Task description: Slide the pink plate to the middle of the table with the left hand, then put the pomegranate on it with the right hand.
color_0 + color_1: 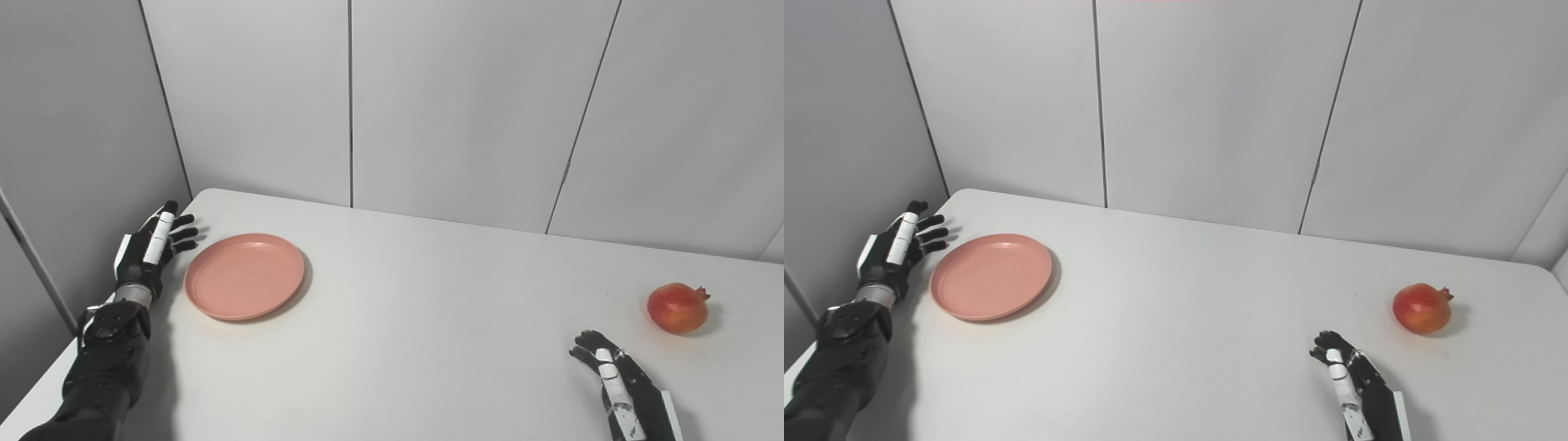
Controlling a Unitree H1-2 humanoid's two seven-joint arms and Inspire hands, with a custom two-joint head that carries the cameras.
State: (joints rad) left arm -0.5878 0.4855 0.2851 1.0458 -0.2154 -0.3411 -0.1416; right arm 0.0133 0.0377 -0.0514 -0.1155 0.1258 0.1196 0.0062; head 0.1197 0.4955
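Clearly step 1 is in hand: the pink plate (244, 275) sits far left on the table (429, 318), well off the middle. Just beside its left rim the left hand (153, 245) is held open, fingers spread, nothing gripped — contact w/ the rim is needed next, then a rightward push. The pomegranate (677, 307) waits far right; the right hand (612, 373) rests near it, loosely curled, empty.

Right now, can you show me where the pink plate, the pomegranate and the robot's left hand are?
pink plate (245, 275), left eye view, middle of its flat inner surface.
pomegranate (677, 307), left eye view, centre of its red skin.
left hand (153, 245), left eye view, back of the open hand beside the plate.
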